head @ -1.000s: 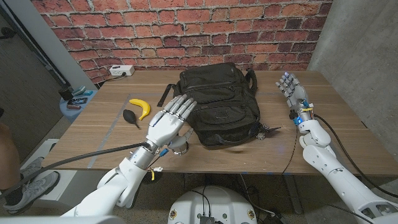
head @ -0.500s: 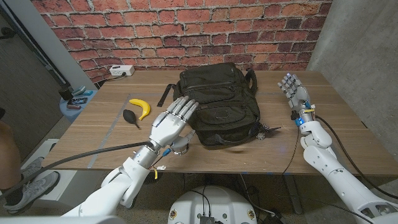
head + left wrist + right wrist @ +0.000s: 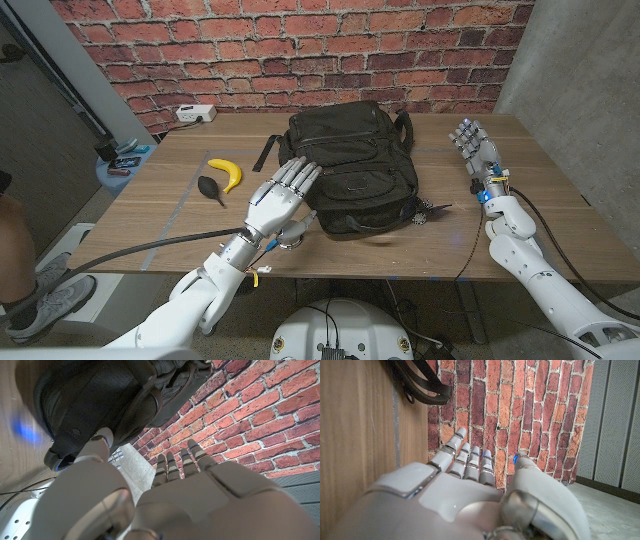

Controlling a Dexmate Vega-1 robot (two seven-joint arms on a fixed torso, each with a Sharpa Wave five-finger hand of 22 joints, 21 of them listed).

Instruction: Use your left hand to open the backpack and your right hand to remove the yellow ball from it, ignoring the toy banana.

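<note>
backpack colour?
Black, all over: the backpack shows best in the head view.

A lab-like test room: a wooden counter (image 3: 540,215) against a brick-pattern wall (image 3: 300,50), grey acoustic panels (image 3: 585,80), a power strip (image 3: 197,114), trailing cables.

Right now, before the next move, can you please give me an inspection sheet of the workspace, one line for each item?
Surface: wooden table, with faint tape lines near its left side.
Job's things: black backpack lies in the middle, closed as far as seen; the yellow ball is not seen.
Clutter: toy banana and a small black rubber bulb left of the backpack.
Hands: left hand open, its fingers at the backpack's left edge; right hand open, apart from the backpack on its right.
Cables: black cable along the left arm; power strip at the far edge.
Surroundings: brick wall behind; a person's shoe at lower left.
</note>
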